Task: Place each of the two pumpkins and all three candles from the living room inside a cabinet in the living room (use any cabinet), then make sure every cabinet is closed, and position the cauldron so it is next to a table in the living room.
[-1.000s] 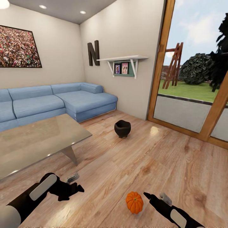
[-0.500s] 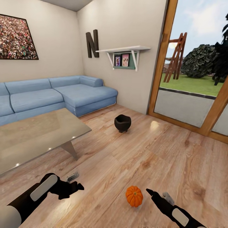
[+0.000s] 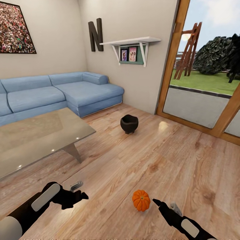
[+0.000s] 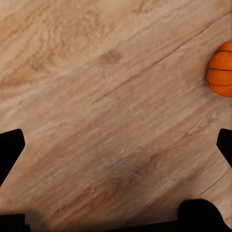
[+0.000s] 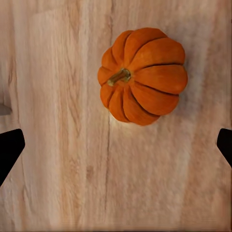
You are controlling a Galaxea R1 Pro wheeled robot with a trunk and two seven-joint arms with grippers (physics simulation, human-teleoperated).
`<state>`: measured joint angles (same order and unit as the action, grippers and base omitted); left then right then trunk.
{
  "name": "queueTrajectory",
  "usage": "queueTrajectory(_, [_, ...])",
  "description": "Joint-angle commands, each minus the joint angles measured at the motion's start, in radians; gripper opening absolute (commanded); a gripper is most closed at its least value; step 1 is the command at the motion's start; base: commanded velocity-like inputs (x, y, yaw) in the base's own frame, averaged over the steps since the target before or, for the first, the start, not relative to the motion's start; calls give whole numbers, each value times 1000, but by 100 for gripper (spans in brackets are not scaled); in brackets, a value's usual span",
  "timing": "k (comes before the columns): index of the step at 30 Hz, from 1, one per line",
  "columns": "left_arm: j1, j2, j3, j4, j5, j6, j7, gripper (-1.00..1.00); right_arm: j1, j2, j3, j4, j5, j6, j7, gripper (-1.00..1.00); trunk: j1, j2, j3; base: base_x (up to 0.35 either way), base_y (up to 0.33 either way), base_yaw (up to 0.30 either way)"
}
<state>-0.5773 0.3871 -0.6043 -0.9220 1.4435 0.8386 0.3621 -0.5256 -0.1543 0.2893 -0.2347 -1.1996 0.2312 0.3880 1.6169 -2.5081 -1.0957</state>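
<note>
R claw released, just beside pumpkin on floor, not touching.

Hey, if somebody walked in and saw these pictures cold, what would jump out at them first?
Probably the bright orange pumpkin sitting on the wood floor just in front of the right gripper, whose wrist camera looks straight down on its stem and ribs. Next, the black cauldron standing alone on the floor farther back, between the glossy coffee table and the big window. The blue corner sofa lines the back walls.
</note>
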Motion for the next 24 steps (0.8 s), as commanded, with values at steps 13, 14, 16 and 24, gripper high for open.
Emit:
queueTrajectory(13, [0,51,-6,-115,48,123,-158,100,-1,-1,4,0,-8,5,2,100,6,-3,-51,0,0,0])
queueTrajectory(14, [0,61,-6,-131,57,137,-195,100,-1,-1,4,0,-8,4,2,100,6,-4,-55,0,0,0])
queueTrajectory(16, [1,83,-8,-159,72,153,-257,100,-1,-1,4,0,-7,4,2,100,7,-4,-63,0,0,0])
queueTrajectory(24, [4,128,-12,-217,100,162,-452,100,-1,-1,4,0,-6,4,2,100,7,-4,-67,0,0,0])
